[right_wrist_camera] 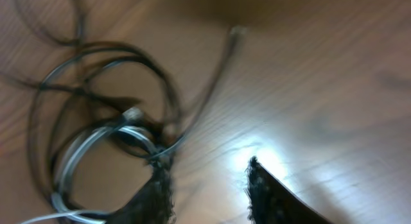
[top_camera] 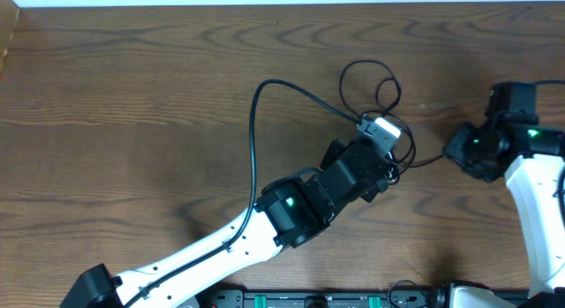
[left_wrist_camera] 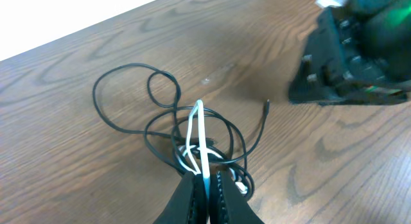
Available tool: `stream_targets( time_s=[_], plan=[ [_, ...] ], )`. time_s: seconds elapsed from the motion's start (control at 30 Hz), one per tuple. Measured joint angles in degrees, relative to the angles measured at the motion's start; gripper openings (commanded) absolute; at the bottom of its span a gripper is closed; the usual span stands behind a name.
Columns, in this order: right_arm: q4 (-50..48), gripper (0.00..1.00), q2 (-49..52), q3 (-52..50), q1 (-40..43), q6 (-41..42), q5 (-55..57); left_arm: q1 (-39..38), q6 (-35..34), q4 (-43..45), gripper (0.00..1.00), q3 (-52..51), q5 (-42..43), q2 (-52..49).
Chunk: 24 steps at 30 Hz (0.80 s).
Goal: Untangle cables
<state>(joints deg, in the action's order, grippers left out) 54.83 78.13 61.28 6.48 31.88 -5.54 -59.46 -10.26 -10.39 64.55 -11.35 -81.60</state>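
Closest to the left wrist lens, the left pincer [left_wrist_camera: 207,189] is pressed together on the white cable [left_wrist_camera: 201,131], which runs as a slack strand up from between its fingers and bends back down to the knot. Around that strand the black cables [left_wrist_camera: 122,73] lie in overlapping loops on the table [left_wrist_camera: 77,160], the whole knot sitting just ahead of the fingertips. One loop reaches out to the left of the knot, and a thin black plug end [left_wrist_camera: 267,105] points toward the right side, stopping short of the dark bulk of the other arm.

From overhead, the tangle sits right of the table's middle, well clear of the far edge, which shows as a pale strip along the top. Bare wood spreads wide to the left and toward that far edge. The left arm [top_camera: 291,206] crosses the near part of the table on a slant. On the right the room is tighter: only a narrow band of wood separates the knot from the right arm.

At the right wrist, the right pincer [right_wrist_camera: 209,189] has its fingers apart with nothing but wood between them. The blurred loops lie to one side, with one black strand touching or passing just beside the nearer finger.
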Motion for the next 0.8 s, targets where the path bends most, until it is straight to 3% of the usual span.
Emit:
stream_targets(
  time_s=[0.17, 0.5, 0.8],
  plan=[
    [-13.42, 0.57, -0.04, -7.72, -5.6, -2.45, -6.62, 0.07, 0.0, -1.18, 0.07, 0.0, -0.98, 0.22],
    [-41.59, 0.6, 1.62, -25.07, -13.64, -3.04, -12.72, 0.17, -2.86, 3.39, 0.08, 0.0, -5.75, 0.24],
    [-45.68, 0.49, 9.22, -26.53, -15.08, -3.04, -7.85, 4.46, -4.96, 5.75, 0.07, 0.0, -9.79, 2.36]
  ],
)
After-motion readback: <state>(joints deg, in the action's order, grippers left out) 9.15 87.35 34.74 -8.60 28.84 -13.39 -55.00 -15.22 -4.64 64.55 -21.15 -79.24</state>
